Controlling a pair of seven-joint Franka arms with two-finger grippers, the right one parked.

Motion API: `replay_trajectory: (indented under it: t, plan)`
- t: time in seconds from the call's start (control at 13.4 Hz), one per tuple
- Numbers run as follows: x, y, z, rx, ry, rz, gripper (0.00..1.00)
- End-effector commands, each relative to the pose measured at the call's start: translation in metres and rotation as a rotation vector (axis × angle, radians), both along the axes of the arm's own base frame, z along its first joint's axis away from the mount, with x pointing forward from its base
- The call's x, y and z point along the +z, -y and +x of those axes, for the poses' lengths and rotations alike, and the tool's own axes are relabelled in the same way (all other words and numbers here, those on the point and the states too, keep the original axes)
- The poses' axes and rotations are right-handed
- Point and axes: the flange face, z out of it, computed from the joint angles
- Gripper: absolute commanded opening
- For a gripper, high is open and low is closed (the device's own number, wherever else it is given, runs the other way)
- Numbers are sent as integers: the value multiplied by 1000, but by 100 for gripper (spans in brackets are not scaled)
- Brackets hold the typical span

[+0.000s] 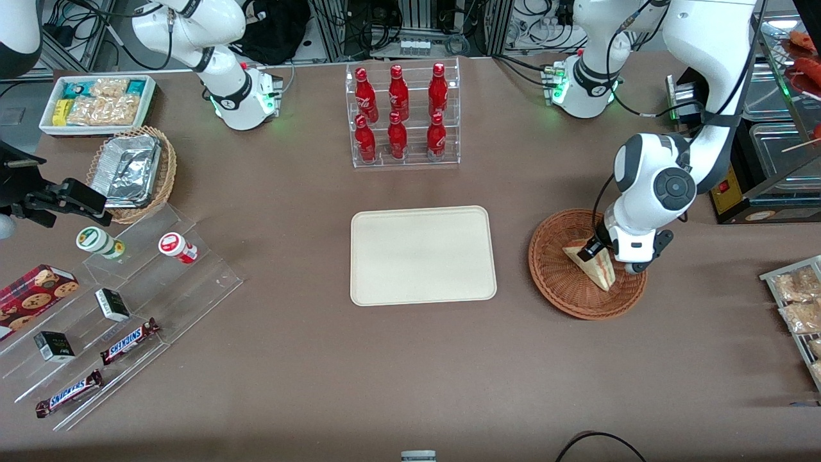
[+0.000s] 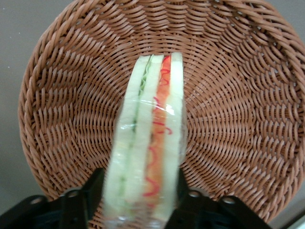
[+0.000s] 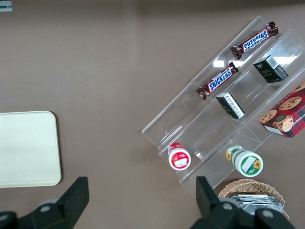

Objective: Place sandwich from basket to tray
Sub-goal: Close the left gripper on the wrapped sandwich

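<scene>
Brown tabletop, with the gripper (image 1: 600, 251) low in the basket (image 1: 557, 282), clamped on the sandwich (image 2: 148, 143) across its bread faces. Soft wrapped bread could squash or slip on the way to the tray (image 1: 423, 255), well apart toward the parked arm.

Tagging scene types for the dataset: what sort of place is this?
Probably a lab mock-up of a snack shop: cola bottles in a clear rack, Snickers bars on acrylic steps, cabling along the table. The gripper holds the sandwich in the basket.
</scene>
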Motion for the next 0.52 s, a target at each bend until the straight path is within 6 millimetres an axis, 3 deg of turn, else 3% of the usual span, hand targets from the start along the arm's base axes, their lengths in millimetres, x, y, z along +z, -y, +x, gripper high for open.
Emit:
replay_trajectory:
  t: [0.0, 0.22, 0.45]
  plan:
    - [9, 1, 4, 14, 23, -5, 9]
    - [36, 7, 12, -23, -5, -2, 8]
    - [81, 28, 27, -147, -118, 1, 8]
